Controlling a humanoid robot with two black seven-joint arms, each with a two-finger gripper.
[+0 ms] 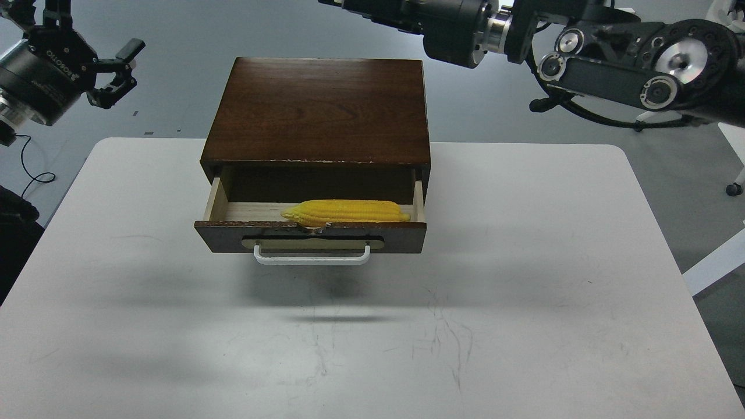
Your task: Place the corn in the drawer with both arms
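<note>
The dark wooden box (320, 110) stands at the back middle of the white table (524, 262). Its drawer (401, 235) is pulled partly out, with a white bar handle (311, 259) on the front. The yellow corn (346, 210) lies lengthwise inside the drawer, toward its right side, tapered end to the left. My left gripper (125, 73) hangs open and empty in the air at the upper left, well away from the box. My right arm (611, 64) reaches across the top from the right; its far end leaves the top edge, so its gripper is out of view.
The table's front half bears only scuff marks and shadows. A grey floor lies behind the table, with a black cable (35, 169) at the left and white furniture legs (722, 256) at the right.
</note>
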